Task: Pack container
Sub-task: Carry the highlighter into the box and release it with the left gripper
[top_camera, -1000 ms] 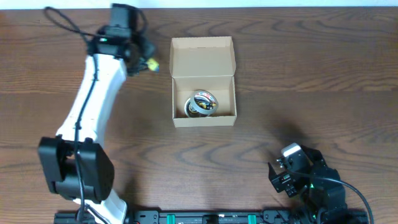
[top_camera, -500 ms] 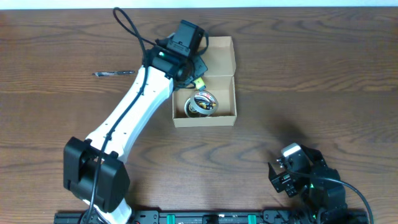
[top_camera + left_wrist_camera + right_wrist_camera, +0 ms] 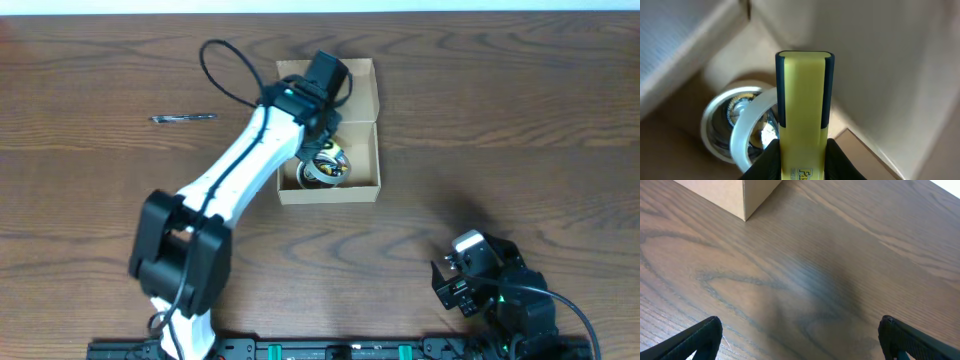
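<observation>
The tan cardboard container (image 3: 362, 182) sits open at the table's middle, its lid flap (image 3: 360, 95) folded back. A roll of clear tape (image 3: 325, 165) lies inside; it also shows in the left wrist view (image 3: 735, 132). My left gripper (image 3: 322, 128) is over the container's inside, shut on a yellow highlighter (image 3: 804, 115) that points down into it, above the tape. My right gripper (image 3: 462, 280) rests low at the front right, open and empty, jaws wide apart over bare wood (image 3: 800, 340).
A thin dark pen (image 3: 184, 118) lies on the table to the left of the container. A corner of the container (image 3: 742, 200) shows at the top of the right wrist view.
My left arm swung right from just left of the container to over it, carrying the yellow highlighter. The pen came into view. The right arm has not moved.
</observation>
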